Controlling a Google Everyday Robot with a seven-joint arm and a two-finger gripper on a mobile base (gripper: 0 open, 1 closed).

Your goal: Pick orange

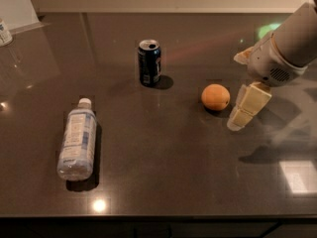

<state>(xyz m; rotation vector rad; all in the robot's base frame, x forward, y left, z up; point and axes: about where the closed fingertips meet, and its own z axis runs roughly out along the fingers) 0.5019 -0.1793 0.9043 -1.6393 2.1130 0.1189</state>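
Observation:
The orange (215, 97) is a small round fruit lying on the dark countertop (158, 162), right of centre. My gripper (246, 108) reaches in from the upper right on a white and grey arm. Its cream tip hangs just right of the orange, close to it but apart from it, above the counter. It holds nothing that I can see.
A dark blue can (149, 62) stands upright to the left of and behind the orange. A clear plastic water bottle (78, 144) lies on its side at the front left. A white object (5, 32) sits at the far left edge.

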